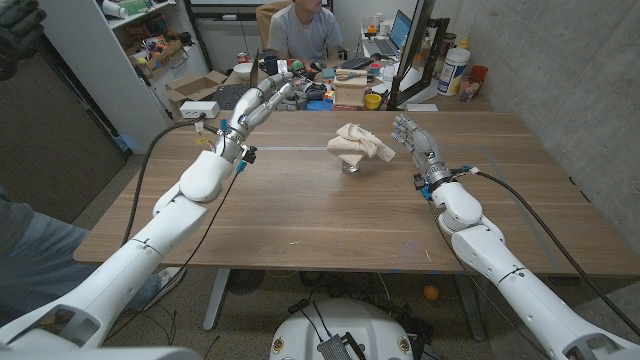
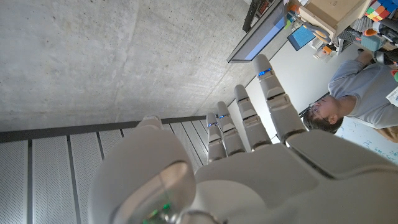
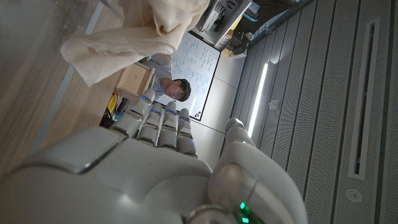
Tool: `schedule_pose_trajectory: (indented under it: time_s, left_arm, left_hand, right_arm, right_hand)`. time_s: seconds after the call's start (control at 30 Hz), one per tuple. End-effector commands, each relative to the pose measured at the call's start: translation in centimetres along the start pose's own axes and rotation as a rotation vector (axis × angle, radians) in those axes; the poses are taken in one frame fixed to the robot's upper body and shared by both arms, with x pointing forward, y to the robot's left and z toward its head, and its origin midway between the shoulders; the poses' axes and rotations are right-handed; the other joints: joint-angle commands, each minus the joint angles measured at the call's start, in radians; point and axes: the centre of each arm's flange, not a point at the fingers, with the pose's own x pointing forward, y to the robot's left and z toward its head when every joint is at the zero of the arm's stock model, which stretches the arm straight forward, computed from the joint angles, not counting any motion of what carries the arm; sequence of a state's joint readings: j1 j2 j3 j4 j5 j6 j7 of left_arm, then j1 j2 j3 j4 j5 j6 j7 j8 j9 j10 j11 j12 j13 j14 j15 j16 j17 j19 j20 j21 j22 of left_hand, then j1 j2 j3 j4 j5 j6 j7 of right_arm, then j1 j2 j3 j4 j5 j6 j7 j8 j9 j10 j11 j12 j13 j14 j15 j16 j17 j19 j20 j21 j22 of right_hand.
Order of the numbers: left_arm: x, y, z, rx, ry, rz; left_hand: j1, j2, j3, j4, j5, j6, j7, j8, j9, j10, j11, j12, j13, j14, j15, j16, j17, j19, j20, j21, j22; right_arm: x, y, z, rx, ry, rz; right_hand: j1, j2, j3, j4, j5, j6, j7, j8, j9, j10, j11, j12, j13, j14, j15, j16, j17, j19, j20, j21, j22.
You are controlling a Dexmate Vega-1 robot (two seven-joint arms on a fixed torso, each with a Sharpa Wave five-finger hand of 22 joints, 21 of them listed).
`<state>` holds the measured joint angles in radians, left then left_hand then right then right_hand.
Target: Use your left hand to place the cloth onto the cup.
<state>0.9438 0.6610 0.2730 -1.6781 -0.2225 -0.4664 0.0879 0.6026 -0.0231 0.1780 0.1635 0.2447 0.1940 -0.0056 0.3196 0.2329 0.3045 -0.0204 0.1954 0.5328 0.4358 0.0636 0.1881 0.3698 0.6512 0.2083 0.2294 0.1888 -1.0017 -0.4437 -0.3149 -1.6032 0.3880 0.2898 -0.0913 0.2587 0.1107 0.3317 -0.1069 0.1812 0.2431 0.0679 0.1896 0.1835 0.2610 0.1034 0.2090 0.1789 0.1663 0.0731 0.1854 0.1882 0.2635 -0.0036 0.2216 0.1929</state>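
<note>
- My left hand (image 1: 262, 102) is up in the air over the far left part of the desk (image 1: 300, 225), near the far edge. Fingers are stretched out and a bit apart, nothing in them. In the left wrist view they just point off at the ceiling and the room, so it's an empty hand.
- The cloth (image 1: 361, 142) is sitting mid-desk, toward the far edge, bunched up in a cream heap. It's draped over the cup (image 1: 350, 166), and I can only see a bit of glassy base poking out below it. So to me the job looks pretty much done already.
- Handling-wise, I'd guess the cloth is light, floppy and not slippery. It'll sag wherever I don't hold it. If I had to fix it, I'd pinch a top fold, not the edge that hangs off to the right.
- The cup looks small and light, maybe glass. Any tug on the cloth could tip it or drag it, so lift straight up and go easy.
- My right hand (image 1: 413, 140) is just right of the cloth, close but not touching as far as I can tell. Fingers are straight and holding nothing.
</note>
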Motion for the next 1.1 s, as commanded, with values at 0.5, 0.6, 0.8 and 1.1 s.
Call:
schedule_pose_trajectory:
  time_s: [0.5, 0.6, 0.8, 1.1]
  left_arm:
    - [-4.2, 2.7, 0.3, 0.0, 0.027, 0.058]
    - [-3.9, 2.8, 0.2, 0.003, 0.027, 0.053]
    - [-3.3, 2.7, -0.2, -0.002, 0.028, 0.051]
    - [-2.8, 2.5, -0.5, -0.004, 0.031, 0.049]
  left_hand:
    - [-0.036, 0.01, -0.018, -0.005, -0.002, -0.014, -0.007, -0.027, -0.012, -0.042, 0.01, -0.01, -0.041, -0.05, 0.012, -0.006, -0.021, -0.067, 0.006, -0.029, 0.002]
    - [-0.038, 0.011, -0.019, -0.005, -0.002, -0.013, -0.006, -0.029, -0.013, -0.043, 0.011, -0.01, -0.045, -0.056, 0.016, -0.007, -0.023, -0.073, 0.006, -0.031, 0.002]
    - [-0.042, 0.014, -0.02, -0.007, -0.002, -0.011, -0.006, -0.031, -0.015, -0.044, 0.013, -0.009, -0.052, -0.06, 0.018, -0.006, -0.027, -0.083, 0.006, -0.033, 0.002]
    - [-0.046, 0.017, -0.022, -0.008, -0.002, -0.01, -0.006, -0.035, -0.017, -0.047, 0.011, -0.008, -0.061, -0.072, 0.019, -0.007, -0.032, -0.095, 0.006, -0.035, 0.003]
  right_arm:
    - [2.3, 2.8, 0.7, 0.006, -0.075, 0.047]
    - [2.6, 2.9, 0.7, 0.007, -0.077, 0.046]
    - [2.9, 2.6, 0.5, 0.005, -0.073, 0.045]
    - [3.0, 2.3, 0.4, 0.006, -0.07, 0.039]
  right_hand:
    - [0.012, -0.003, 0.006, 0.0, 0.004, 0.012, -0.001, 0.006, 0.003, 0.01, -0.005, 0.003, 0.003, 0.001, -0.006, 0.004, 0.002, 0.009, -0.01, -0.003, 0.002]
    - [0.012, -0.002, 0.006, 0.0, 0.004, 0.012, -0.001, 0.006, 0.003, 0.011, -0.005, 0.003, 0.003, 0.001, -0.007, 0.004, 0.002, 0.009, -0.01, -0.003, 0.002]
    - [0.012, -0.002, 0.006, 0.0, 0.004, 0.012, -0.001, 0.006, 0.003, 0.012, -0.005, 0.003, 0.003, 0.002, -0.005, 0.005, 0.002, 0.009, -0.009, -0.003, 0.002]
    - [0.011, -0.002, 0.006, 0.001, 0.004, 0.013, 0.0, 0.006, 0.003, 0.012, -0.005, 0.003, 0.003, 0.003, -0.006, 0.005, 0.002, 0.008, -0.009, -0.004, 0.002]
